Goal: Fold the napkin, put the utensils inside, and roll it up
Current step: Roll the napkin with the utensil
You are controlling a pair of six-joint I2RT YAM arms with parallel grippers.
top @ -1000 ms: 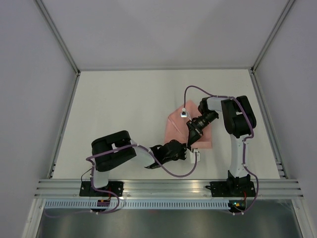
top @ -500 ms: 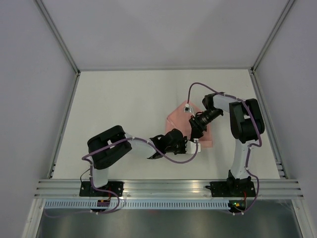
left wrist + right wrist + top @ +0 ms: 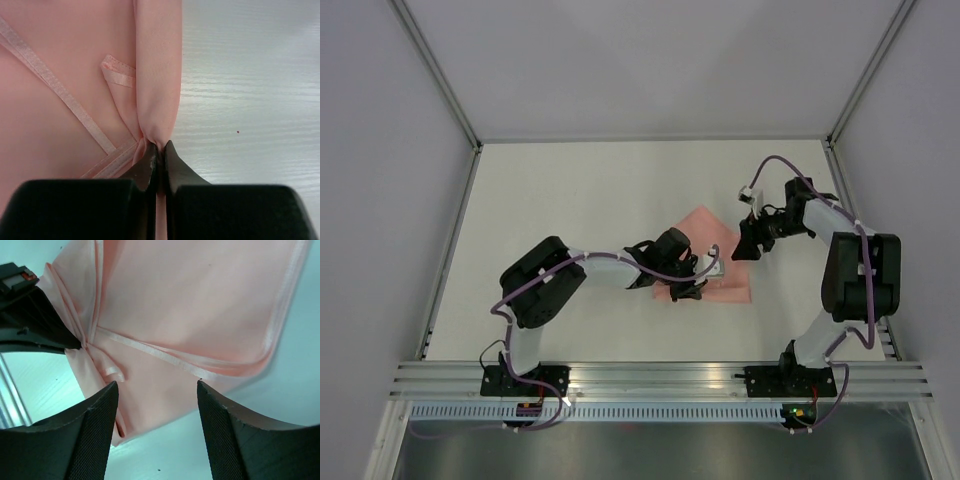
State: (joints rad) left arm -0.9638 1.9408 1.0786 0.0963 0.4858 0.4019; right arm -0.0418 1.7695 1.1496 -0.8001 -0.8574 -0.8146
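The salmon-pink napkin [image 3: 712,226] lies folded on the table right of centre, its hemmed edges crossing in the left wrist view [image 3: 75,75]. My left gripper [image 3: 692,285] [image 3: 159,146] is shut on a pinched fold at the napkin's near edge. My right gripper [image 3: 742,248] hovers by the napkin's right side, open, with nothing between its fingers [image 3: 156,385]. From that wrist the napkin [image 3: 195,305] spreads out beyond the fingertips, and the left gripper [image 3: 35,327] shows at the upper left. The utensils are out of view.
The pale table [image 3: 570,200] is bordered by grey walls and a metal rail [image 3: 660,378] at the near edge. The left arm [image 3: 545,290] stretches across the near middle of the table.
My right gripper has opened, let go of the napkin and drawn back to the right. The left gripper has barely moved, still pinching the napkin.
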